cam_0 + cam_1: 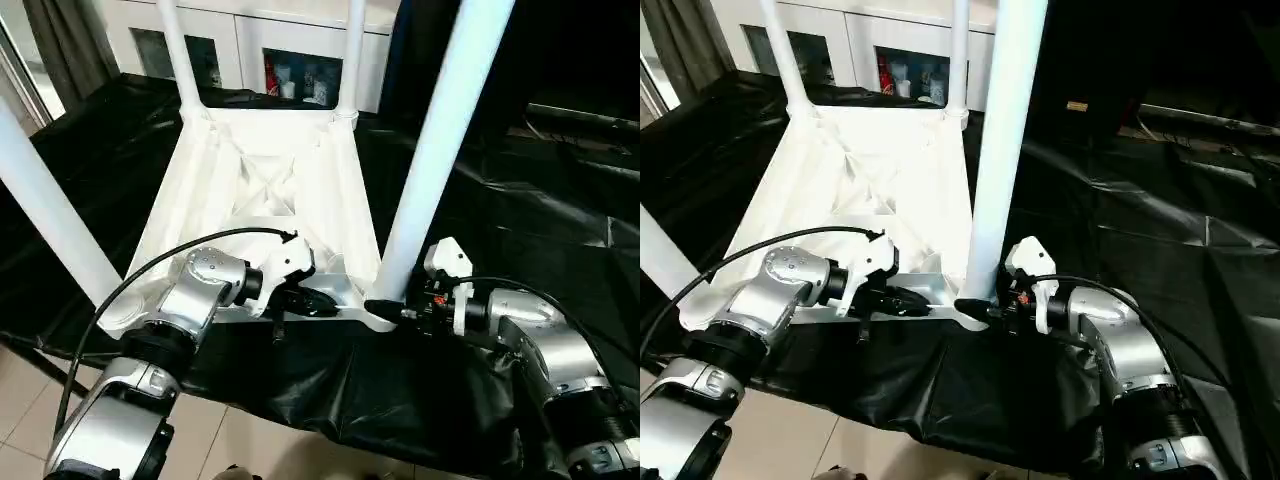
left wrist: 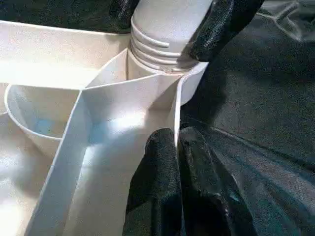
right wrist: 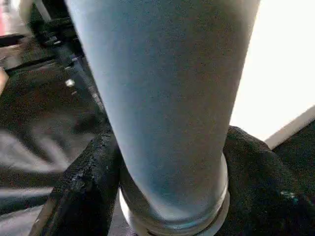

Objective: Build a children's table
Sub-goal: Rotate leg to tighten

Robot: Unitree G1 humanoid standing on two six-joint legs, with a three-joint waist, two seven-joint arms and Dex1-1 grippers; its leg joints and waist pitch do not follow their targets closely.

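Upside down on a black plastic sheet (image 1: pixel 520 215): white plastic rectangular tabletop (image 1: pixel 262 190), ribbed underside up, long axis running from near edge to far edge. Standing upright in the round corner sockets, four long tapered white tube legs, three cut off by the top of the head views, the near-left one by the left edge. At near left, one leg (image 1: pixel 48 215) leaning toward the upper left in the picture; at far left a slimmer-looking leg (image 1: pixel 180 55); at far right another (image 1: pixel 352 55); at near right the largest-looking leg (image 1: pixel 440 130), threaded base seated in its socket.

Left gripper (image 2: pixel 178 152) with black fingers pressed together, pinching the thin near rim of the tabletop (image 2: pixel 123 98) just left of the near-right socket. Right gripper (image 1: pixel 975 308) straddling the base of the near-right leg (image 3: pixel 167 108), one black finger (image 3: pixel 86 182) on each side of the tube; whether the pads actually clamp the tube hard to make out. White cabinet (image 1: pixel 250 45) beyond the far edge, partly hidden by legs.
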